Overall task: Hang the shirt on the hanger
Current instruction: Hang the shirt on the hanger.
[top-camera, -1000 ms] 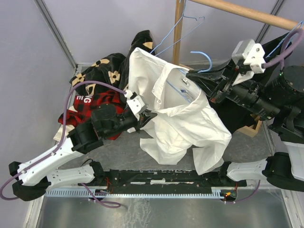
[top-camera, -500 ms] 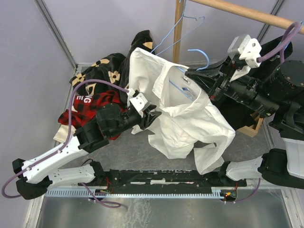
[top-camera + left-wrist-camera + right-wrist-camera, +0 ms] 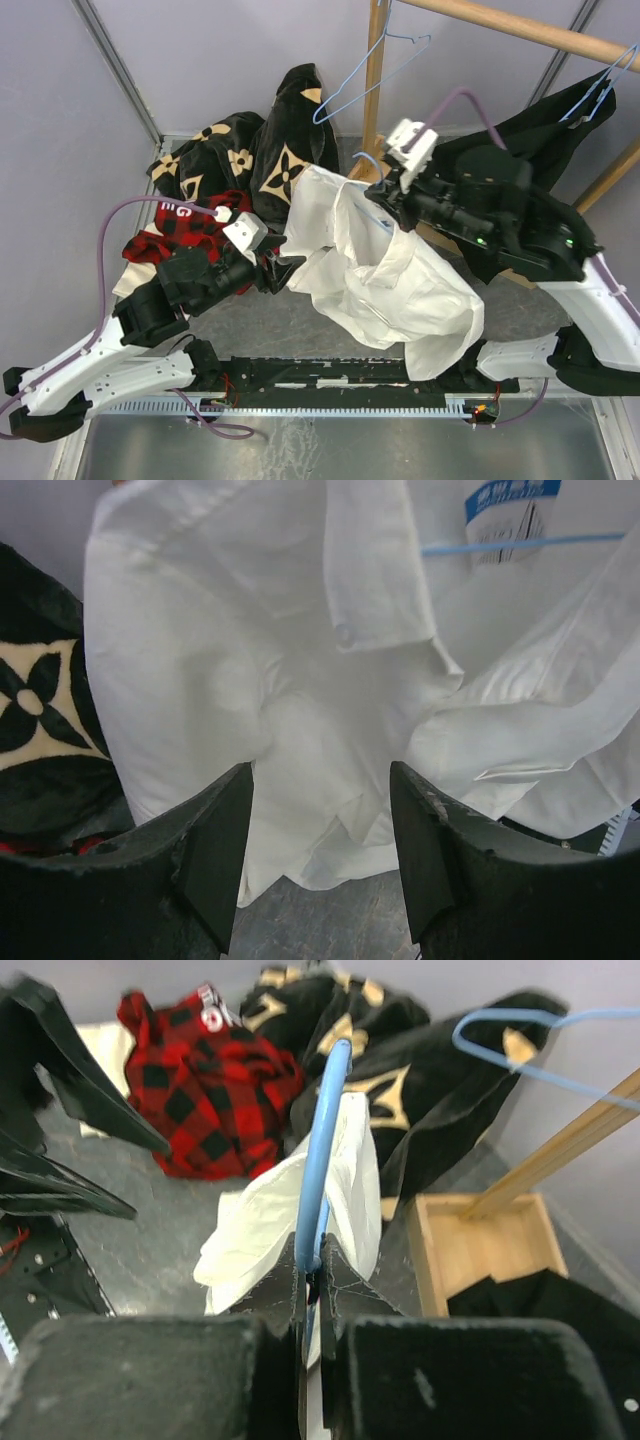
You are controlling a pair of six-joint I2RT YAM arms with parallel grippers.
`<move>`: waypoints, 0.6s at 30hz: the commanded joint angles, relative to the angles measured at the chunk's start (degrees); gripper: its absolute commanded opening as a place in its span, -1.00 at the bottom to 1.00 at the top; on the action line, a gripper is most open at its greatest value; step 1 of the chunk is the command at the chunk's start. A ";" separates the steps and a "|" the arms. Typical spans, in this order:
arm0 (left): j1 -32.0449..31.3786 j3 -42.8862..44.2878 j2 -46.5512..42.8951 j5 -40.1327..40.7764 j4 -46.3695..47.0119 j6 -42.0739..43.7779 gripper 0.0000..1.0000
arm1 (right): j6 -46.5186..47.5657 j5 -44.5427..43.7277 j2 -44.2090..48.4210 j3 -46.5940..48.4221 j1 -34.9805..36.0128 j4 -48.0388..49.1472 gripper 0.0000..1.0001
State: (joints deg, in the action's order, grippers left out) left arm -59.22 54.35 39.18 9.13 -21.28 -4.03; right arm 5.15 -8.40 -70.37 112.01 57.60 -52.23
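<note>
Three views cover the scene; each adds detail the others lack.

Top external view: the plain white long-sleeved button-up shirt hangs bunched just in front of the wooden upright post, suspended at the right gripper; a red-and-black plaid shirt and a black garment with tan flower marks lie heaped to the left of the post.

Right wrist view only: the thin light-blue wire clothes hanger runs between the right fingers, which are clenched on the wire; white cloth drapes over the wire beyond the fingertips.

Left wrist view only: the same wire crosses beneath a blue-and-white label inside the shirt; a small white button sits on the front edge.

Containers: an open-topped wooden box stands at the foot of the post; in the top view the right arm hides most of it.

Left gripper: released, jaws well apart, facing the shirt from the left of the post; it holds nothing; whether the fingertips touch cloth cannot be told.
</note>
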 commanded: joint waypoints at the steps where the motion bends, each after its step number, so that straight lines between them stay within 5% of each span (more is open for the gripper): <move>1: 0.20 -0.07 -1.08 2.85 -1.30 -3.57 0.29 | -1.66 3.57 -1.21 -2.70 -3.30 0.56 -1.00; 8: 0.15 0.77 -2.31 4.24 -3.77 -2.89 0.42 | -1.77 22.98 3.60 -9.51 -13.58 6.03 -1.00; 18: 0.20 2.54 -3.39 6.65 -5.55 -2.78 0.51 | 0.49 32.91 9.18 -13.81 -15.07 12.43 -1.00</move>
State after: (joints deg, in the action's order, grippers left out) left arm -59.22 54.48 35.75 14.31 -27.24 -5.39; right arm 4.95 18.96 -63.24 99.83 42.74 -48.05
